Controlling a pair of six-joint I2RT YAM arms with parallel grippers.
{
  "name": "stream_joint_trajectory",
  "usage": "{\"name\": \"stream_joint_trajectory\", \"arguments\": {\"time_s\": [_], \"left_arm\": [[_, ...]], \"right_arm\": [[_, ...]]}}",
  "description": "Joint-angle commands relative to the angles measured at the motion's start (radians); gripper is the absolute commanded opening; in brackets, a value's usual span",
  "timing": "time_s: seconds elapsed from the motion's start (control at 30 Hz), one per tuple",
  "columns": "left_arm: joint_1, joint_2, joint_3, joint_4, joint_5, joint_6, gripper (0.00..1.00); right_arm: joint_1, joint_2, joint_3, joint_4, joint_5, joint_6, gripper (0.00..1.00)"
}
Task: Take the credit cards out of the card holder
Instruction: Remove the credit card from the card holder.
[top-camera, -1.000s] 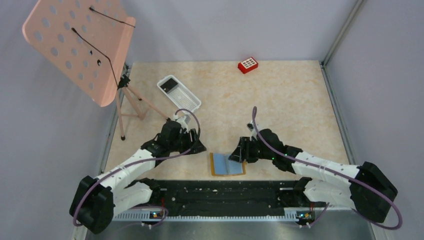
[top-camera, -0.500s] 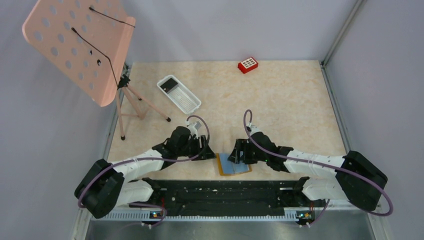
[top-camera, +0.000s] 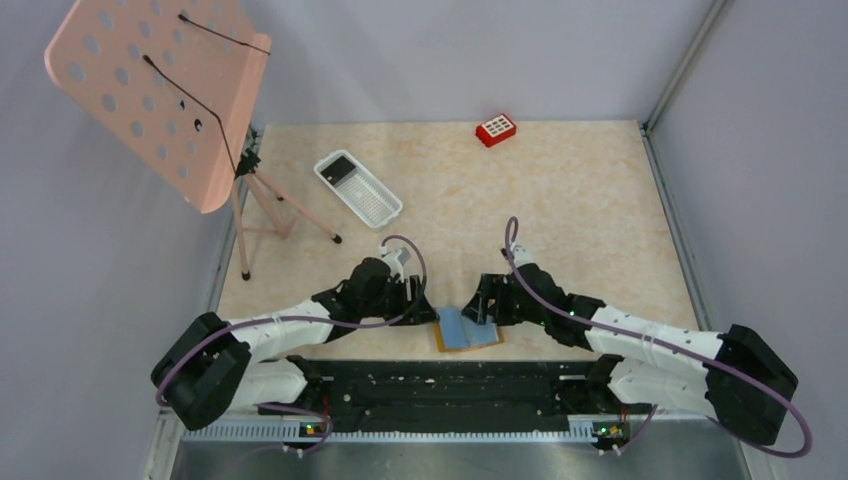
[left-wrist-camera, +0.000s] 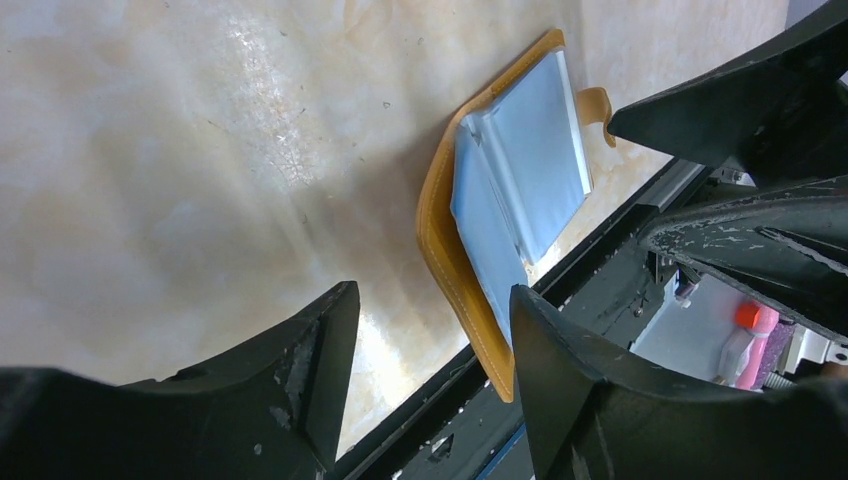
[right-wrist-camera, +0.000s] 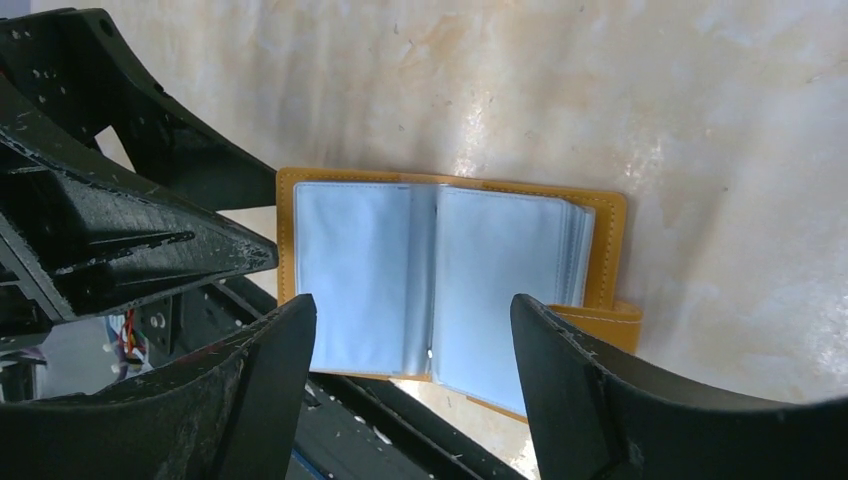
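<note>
- L gripper: jaws wide open, nothing held. Tips sit low over bare bench just left of the card holder, and one finger is right beside its tan edge. Can't tell if it touches.
- R gripper: jaws spread wide, nothing gripped. They hang above the open holder, one finger to each side of the pages.
- Top view: the two grippers face each other across the holder.
- Holder lies at the near edge of the bench, abt mid-way along. It is open flat, tan cover down and light blue sleeves up, slightly skewed to the edge. A strap tab sticks out on one side.
- One dark card lies in the far end of a white tray, toward the far-left corner and well apart from the holder.
- Red block at the far edge.
- Pink perforated stand by the far-left corner.
</note>
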Motion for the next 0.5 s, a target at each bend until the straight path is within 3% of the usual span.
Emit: {"name": "stream_joint_trajectory", "arguments": {"time_s": [0.0,0.17,0.33,0.47], "left_arm": [[-0.025,0.015,0.012,0.069,-0.04,-0.021,0.62],[-0.051,0.063,0.012,0.094,-0.072,-0.029,0.59],[-0.057,0.099,0.014,0.105,-0.067,-0.032,0.39],[-0.059,0.088,0.012,0.105,-0.076,-0.033,0.33]], "right_arm": [[0.012,-0.021,0.021,-0.051,0.051,-0.026,0.72],[0.011,0.011,-0.014,-0.012,0.034,-0.015,0.69],[0.012,0.035,-0.025,0.01,0.031,-0.015,0.67],[0.011,0.064,-0.022,0.002,0.034,-0.02,0.67]]}}
